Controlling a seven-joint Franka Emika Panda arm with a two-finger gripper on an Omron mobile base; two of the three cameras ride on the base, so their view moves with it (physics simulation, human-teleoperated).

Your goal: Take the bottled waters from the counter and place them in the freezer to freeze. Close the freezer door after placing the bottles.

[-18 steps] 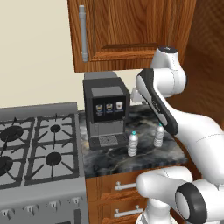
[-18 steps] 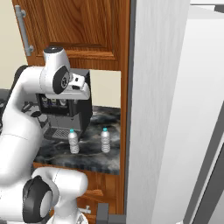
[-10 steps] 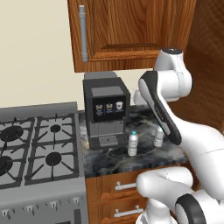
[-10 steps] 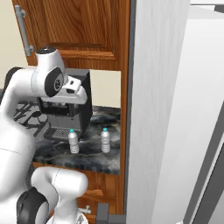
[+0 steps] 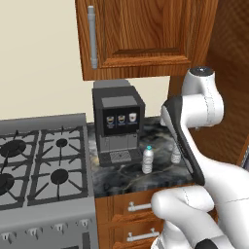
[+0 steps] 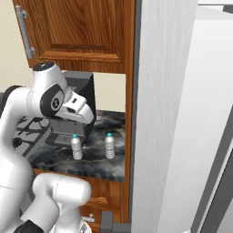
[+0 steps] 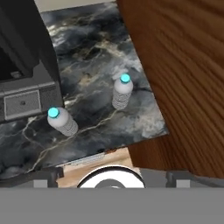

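Two bottled waters stand upright on the dark marbled counter [image 7: 96, 57], in front of the coffee machine. In the hand view one bottle [image 7: 63, 121] is near the machine's tray and the other [image 7: 122, 92] is closer to the wooden side panel. They also appear in the right base view [image 6: 76, 146] [image 6: 109, 145]. In the left base view one bottle [image 5: 148, 159] stands free and the other [image 5: 176, 154] is half behind my arm. My gripper [image 7: 113, 178] hovers well above them, open, with nothing between its fingers. The freezer [image 6: 164, 136] is a tall light-grey wall at the right.
A black coffee machine [image 5: 119, 121] stands at the back of the counter. The grey gas stove [image 5: 39, 165] lies to its left. A wooden wall cabinet [image 5: 141, 34] hangs overhead, and a wooden panel [image 7: 183, 78] borders the counter on the right. Drawers [image 5: 126, 206] sit below.
My arm's upper joint has drifted a little right and lower in the left base view. Both bottles stand where they were.
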